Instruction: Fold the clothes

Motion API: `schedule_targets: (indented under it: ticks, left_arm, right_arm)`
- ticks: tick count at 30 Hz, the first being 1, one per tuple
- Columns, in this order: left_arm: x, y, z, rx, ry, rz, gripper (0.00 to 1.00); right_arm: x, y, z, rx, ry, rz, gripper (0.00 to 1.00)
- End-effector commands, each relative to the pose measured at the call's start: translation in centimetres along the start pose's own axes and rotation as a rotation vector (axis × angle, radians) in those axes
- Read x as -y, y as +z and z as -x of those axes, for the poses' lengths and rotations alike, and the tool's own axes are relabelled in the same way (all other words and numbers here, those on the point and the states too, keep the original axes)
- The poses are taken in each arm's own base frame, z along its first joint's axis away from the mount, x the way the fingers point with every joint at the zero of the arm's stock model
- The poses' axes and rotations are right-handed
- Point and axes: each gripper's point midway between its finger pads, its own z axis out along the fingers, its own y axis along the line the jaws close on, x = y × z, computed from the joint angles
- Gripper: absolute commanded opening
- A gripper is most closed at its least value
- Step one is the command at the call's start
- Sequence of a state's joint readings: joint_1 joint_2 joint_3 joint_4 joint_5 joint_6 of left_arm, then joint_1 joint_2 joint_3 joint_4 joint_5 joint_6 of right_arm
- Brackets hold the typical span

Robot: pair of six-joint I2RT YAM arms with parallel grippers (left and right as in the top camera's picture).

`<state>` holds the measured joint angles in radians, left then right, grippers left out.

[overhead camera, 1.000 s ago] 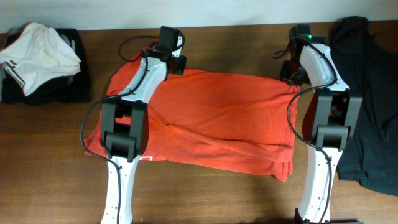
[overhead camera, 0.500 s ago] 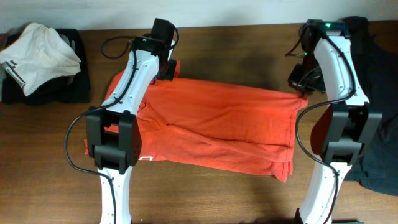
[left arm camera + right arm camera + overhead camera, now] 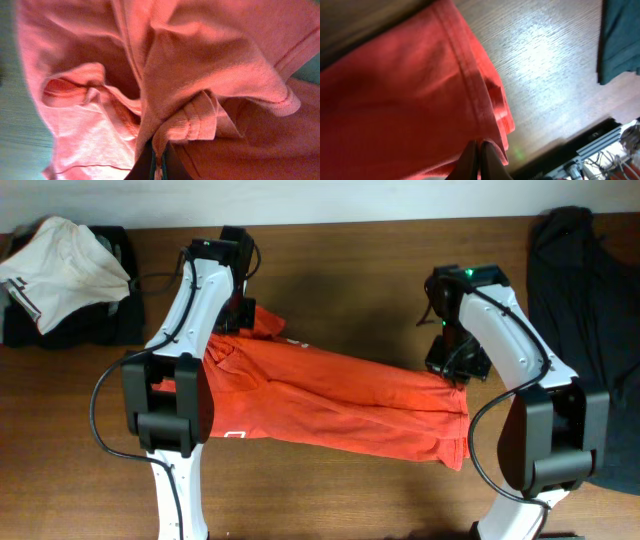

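**Shirt stretched between my two grippers, its body on my side of them**

I hold one red-orange T-shirt [image 3: 340,400]. It lies in the middle of the table [image 3: 350,250], spread out but wrinkly.

My left gripper [image 3: 237,315] is pinched tight on a bunch of cloth at the shirt's far left corner. My left wrist camera shows the cloth folded and squeezed right at the tips. My right gripper [image 3: 452,368] is pinched tight on the hem at the shirt's far right corner. My right wrist camera shows the stitched edge running straight into the tips.

The shirt's long way runs from left to right, from one gripper to the other. It slants a bit, because my left gripper is farther back on the table than my right one. Almost all of the shirt lies on the near side of both grippers, toward my own bases. So I think the next move is to lay the folded-over cloth down and open my right gripper. Each arm is closest to its own end. My right gripper is closer to the near edge.

Now I count:
- one red-orange shirt
- two grippers, both holding it
- one white cloth [image 3: 60,255] on one dark pile [image 3: 100,328], far left
- one dark garment [image 3: 585,300], far right

All three are well apart from the shirt.
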<state>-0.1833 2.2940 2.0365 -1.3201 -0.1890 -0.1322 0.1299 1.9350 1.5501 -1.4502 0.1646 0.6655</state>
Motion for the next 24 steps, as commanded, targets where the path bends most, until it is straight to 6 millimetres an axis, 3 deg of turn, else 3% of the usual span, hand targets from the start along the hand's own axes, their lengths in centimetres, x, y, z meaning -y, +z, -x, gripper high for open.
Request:
schedule_targets:
  ticks: [1,6,10,11,12,13,14,16,20,24]
  left_arm:
    - [0.9,1.2,-2.7,-0.082,-0.001,-0.055,0.04]
    - [2.0,3.2,-5.7,-0.190,0.010,-0.103,0.10]
    - [1.8,2.9,-7.6,-0.270,0.020,-0.097,0.10]
    - [1.8,2.8,-7.8,-0.279,0.021,-0.096,0.14]
    - [1.7,2.8,-8.0,-0.286,0.022,-0.095,0.36]
    - [1.7,2.7,-8.2,-0.292,0.023,-0.094,0.68]
    - [1.7,2.7,-8.2,-0.292,0.023,-0.094,0.94]
    - [1.8,2.5,-7.4,-0.263,0.020,-0.098,0.95]
    - [2.8,-1.5,-3.7,-0.088,0.046,-0.149,0.95]
    - [6.7,-2.0,-1.2,0.041,0.142,-0.188,0.95]
  right_arm:
    - [2.2,1.6,0.6,-0.017,0.081,-0.027,0.04]
    - [3.2,1.9,1.1,-0.019,0.113,-0.031,0.04]
    - [3.3,3.4,0.1,-0.045,0.126,-0.058,0.04]
    - [3.3,4.0,0.0,-0.049,0.127,-0.059,0.04]
    - [3.4,4.4,-0.3,-0.057,0.120,-0.066,0.22]
    - [3.5,4.6,-0.4,-0.064,0.113,-0.071,0.50]
    - [3.5,4.6,-0.4,-0.064,0.083,-0.071,0.82]
    - [3.7,4.6,-0.3,-0.061,0.088,-0.075,0.98]
    - [3.6,4.7,0.0,-0.051,0.081,-0.066,0.99]
    - [3.5,4.7,0.1,-0.046,0.080,-0.062,0.99]
